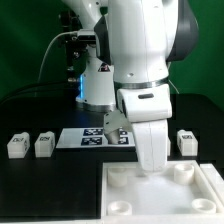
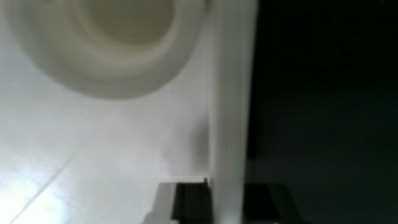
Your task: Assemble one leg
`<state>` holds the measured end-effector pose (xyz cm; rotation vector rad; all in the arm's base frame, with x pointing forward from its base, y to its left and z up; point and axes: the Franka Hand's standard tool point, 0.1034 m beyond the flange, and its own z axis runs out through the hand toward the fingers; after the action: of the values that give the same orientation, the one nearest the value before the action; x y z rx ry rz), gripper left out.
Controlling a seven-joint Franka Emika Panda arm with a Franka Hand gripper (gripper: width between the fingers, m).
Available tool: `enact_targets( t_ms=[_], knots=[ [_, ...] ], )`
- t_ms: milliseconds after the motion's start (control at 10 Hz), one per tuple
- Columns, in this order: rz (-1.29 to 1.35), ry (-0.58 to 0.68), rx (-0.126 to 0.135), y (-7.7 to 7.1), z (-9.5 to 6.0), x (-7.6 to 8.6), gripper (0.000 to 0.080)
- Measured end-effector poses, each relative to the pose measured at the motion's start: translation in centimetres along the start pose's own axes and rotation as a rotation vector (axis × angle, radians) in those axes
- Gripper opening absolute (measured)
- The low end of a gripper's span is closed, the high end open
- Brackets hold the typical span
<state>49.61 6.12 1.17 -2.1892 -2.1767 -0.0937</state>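
Hanging low over the panel, a socket close by

Largest first: the black counter (image 1: 30, 190), then the white panel (image 1: 205, 195) at its near edge, and the marker board (image 1: 90, 138) mid-counter. A leg (image 1: 17, 145) and a second leg (image 1: 44, 145) stand loose by the edge on the exterior view's left, a third leg (image 1: 186, 140) by the opposite edge. My gripper (image 1: 150, 160) is just above the panel near a round socket (image 2: 125, 40). I cannot tell whether my fingers are wide, narrow or gripping. I judge this work on the panel itself, and I still need to fetch a leg after it
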Motion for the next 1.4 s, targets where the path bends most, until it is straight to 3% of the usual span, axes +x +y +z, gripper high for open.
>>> enact_targets(
  t_ms=[400,500,800,900,1000,1400],
  knots=[
    [0.002,0.004,-0.012,-0.06,0.01,-0.12,0.0061],
    [0.003,0.003,-0.012,-0.05,0.01,-0.16,0.0142],
    [0.004,0.003,-0.012,-0.05,0.01,-0.24,0.0578],
    [0.005,0.003,-0.012,-0.05,0.01,-0.26,0.0578],
    [0.005,0.003,-0.012,-0.05,0.01,-0.28,0.0637],
    [0.007,0.003,-0.012,-0.04,0.01,-0.36,0.0649]
  ],
)
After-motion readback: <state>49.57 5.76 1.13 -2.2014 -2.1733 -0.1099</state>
